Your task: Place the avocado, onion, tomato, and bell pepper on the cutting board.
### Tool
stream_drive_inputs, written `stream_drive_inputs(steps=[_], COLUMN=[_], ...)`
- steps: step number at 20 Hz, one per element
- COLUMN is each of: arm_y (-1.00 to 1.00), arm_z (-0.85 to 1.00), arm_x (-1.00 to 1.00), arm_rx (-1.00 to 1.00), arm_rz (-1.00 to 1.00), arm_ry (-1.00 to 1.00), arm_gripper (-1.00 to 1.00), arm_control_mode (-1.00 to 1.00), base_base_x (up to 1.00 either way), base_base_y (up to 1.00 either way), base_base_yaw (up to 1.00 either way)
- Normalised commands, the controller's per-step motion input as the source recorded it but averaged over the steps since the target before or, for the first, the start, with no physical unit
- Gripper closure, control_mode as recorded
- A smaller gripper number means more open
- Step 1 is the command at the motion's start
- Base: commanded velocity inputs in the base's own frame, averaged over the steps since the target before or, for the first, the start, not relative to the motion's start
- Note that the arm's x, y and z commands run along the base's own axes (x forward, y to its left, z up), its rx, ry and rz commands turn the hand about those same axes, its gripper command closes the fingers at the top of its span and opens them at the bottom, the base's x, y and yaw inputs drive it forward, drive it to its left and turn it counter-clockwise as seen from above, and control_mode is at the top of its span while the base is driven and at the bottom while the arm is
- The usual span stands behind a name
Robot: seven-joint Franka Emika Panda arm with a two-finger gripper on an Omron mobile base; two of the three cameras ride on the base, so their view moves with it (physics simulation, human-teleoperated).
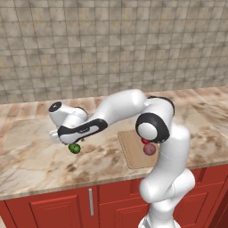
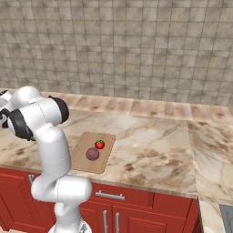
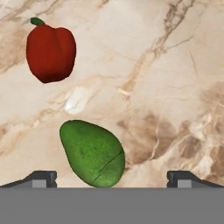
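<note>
The claw (image 3: 112,181) hangs wide open over the avocado (image 3: 92,153), low and left of centre in the hand view, bell pepper (image 3: 50,52) at upper left. Closing off-centre could squirt the glossy avocado sideways along the surface (image 3: 175,87).

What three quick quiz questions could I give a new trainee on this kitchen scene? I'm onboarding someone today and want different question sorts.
1. True or false: the tomato and the onion lie on the cutting board.
2. Multiple choice: in the hand view, what lies between the two fingertips of the gripper, nearer the left one? A) the bell pepper B) the avocado C) the onion
3. Fill in: the two vegetables not yet on the board lie on the ____ counter.

Key: 1 true; 2 B; 3 marble
</note>
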Motion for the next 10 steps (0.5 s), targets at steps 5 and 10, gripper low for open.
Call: stream_drive_inputs(steps=[5,10], arm_y=[0.03,0.05], arm_z=[-0.15,-0.23], arm_x=[0.18,0.04], arm_rx=[0.00,0.00], arm_rz=[0.02,0.03], arm_ry=[0.01,0.03], arm_gripper=[-1.00,-1.00], arm_control_mode=[-1.00,-1.00], base_base_x=[0.00,0.00], base_base_y=[0.00,0.00], base_base_yaw=[0.00,0.00])
